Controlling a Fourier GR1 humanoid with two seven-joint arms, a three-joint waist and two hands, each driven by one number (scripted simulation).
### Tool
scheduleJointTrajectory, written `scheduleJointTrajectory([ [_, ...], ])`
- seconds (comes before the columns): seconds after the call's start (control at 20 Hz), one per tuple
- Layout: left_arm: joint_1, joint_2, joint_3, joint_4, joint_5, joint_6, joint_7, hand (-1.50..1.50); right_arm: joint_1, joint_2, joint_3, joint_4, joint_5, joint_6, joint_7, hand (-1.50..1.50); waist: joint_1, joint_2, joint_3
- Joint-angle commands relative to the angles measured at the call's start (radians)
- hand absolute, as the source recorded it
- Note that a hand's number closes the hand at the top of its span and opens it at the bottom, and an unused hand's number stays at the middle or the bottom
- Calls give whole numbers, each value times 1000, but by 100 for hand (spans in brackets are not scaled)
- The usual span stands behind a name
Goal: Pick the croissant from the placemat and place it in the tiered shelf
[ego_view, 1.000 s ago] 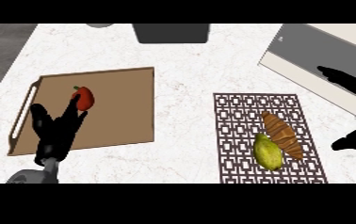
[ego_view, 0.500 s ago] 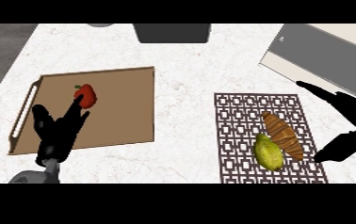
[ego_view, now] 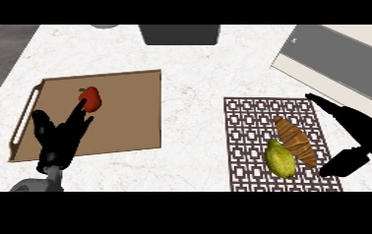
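Counter: pale speckled stone; dark floor shows past its far left corner.
Placemat: dark lattice, near the front right edge.
Croissant: on the placemat's right half, touching a yellow-green fruit.
Right hand: fingers spread, just right of the croissant, apart from it.
Left hand: fingers up and relaxed, over the wooden board at front left.
Board: carries a red fruit.
Tiered shelf: grey, at the far right corner.
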Motion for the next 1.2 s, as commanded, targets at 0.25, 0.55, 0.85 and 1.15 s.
scheduleJointTrajectory([
  [0.25,16,-28,25,-3,-28,-47,62,0,12,122,20,10,146,-40,13,-150,1,5,-6],
  [0.55,14,-16,64,-4,-37,-82,80,0,-2,163,38,154,280,-112,-63,-150,3,6,-5],
  [0.85,3,-85,56,-26,-102,-37,91,0,6,203,13,218,364,-180,-128,-150,1,5,-5],
  [1.15,-12,-92,96,23,-98,-98,72,0,-146,285,-19,421,397,-222,-183,-150,6,7,-5],
])
